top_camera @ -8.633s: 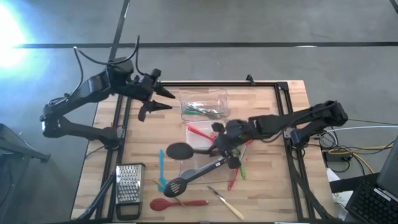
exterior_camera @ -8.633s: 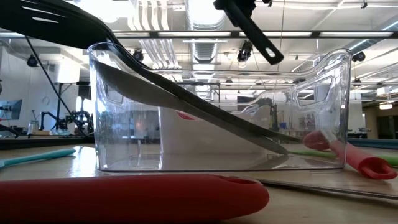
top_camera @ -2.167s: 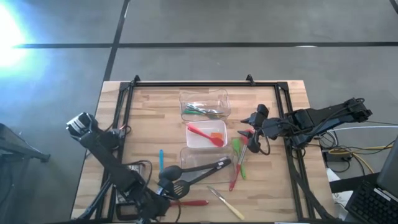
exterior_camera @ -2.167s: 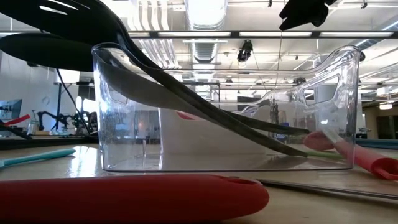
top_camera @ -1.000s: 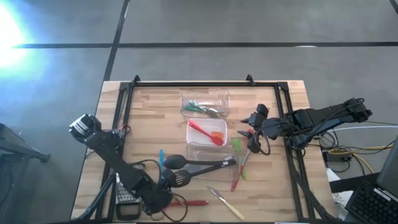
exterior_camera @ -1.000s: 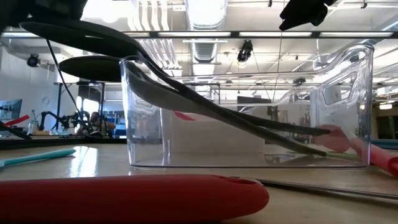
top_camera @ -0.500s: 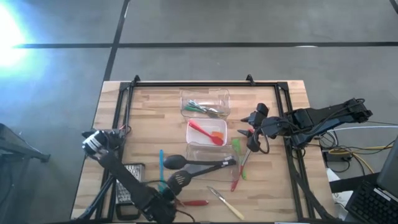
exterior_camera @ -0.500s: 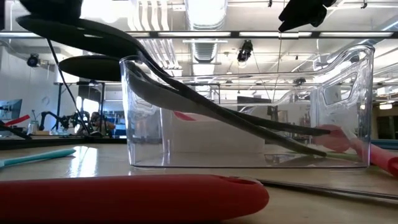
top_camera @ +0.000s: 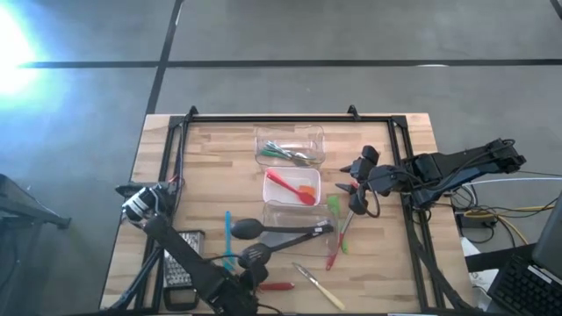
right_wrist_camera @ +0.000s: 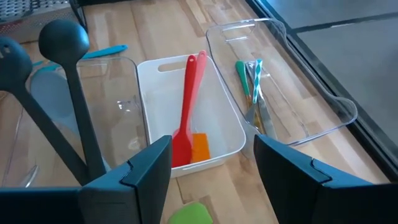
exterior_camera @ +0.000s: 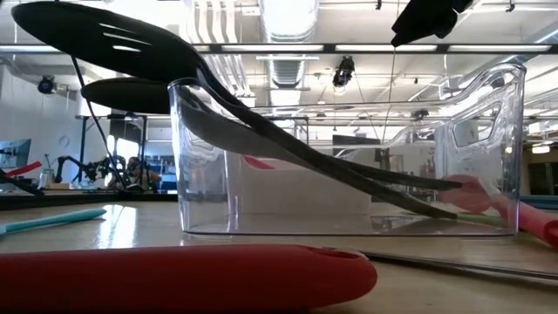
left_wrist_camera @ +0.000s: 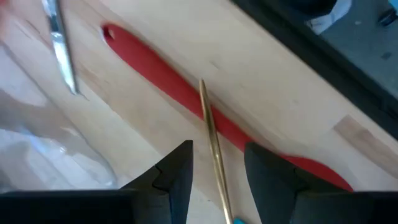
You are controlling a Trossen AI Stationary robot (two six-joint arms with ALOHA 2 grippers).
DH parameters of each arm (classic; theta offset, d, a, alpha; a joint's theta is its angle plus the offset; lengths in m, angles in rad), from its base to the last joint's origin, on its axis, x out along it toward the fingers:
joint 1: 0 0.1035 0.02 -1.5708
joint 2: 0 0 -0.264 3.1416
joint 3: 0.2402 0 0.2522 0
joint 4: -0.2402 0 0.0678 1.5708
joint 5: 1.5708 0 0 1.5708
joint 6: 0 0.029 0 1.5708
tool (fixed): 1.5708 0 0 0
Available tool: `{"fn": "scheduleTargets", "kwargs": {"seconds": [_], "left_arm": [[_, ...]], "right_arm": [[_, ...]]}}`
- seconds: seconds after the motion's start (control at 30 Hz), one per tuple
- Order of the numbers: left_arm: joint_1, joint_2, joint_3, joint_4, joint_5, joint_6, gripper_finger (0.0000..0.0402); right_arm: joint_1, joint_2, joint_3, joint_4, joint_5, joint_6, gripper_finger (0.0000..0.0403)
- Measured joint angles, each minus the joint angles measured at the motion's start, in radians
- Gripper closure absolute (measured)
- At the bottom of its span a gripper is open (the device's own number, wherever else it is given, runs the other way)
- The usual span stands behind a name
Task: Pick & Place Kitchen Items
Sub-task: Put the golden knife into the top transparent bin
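Left gripper — fingers parted, nothing held — is poised over the slim red long-handled spoon near the wooden table's front edge; light, stiff — best pinched mid-handle.

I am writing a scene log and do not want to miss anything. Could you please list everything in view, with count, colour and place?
table: one, light wood, black frame
plastic tubs: three, two clear and the middle one white, in a row down the middle
ladle, slotted spoon: one each, black, handles in the near tub, heads out over its left rim
spatula: one, red, middle tub, with an orange piece beside it
small tools: several, green and metal, far tub
red spoon: one, near edge
teal tool: one, left of the near tub
wood-handled tool: one, near edge
grater: one, steel, near left
loose tools: green and red, right of the near tub, count unclear
left gripper: open, over the red spoon
right gripper: open, right of the middle tub
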Motion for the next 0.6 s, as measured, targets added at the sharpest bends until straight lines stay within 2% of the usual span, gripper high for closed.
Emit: {"fn": "scheduleTargets", "kwargs": {"seconds": [0.47, 0.6], "left_arm": [[0.0, 0.018, 0.003, 0.041, 0.023, 0.103, 0.0255], [0.0, 0.019, 0.026, -0.02, -0.007, 0.096, 0.0255]], "right_arm": [[-0.024, 0.0, 0.0, 0.002, 0.001, -0.014, 0.0184], [-0.026, 0.0, 0.0, 0.0, 0.0, -0.017, 0.0184]]}}
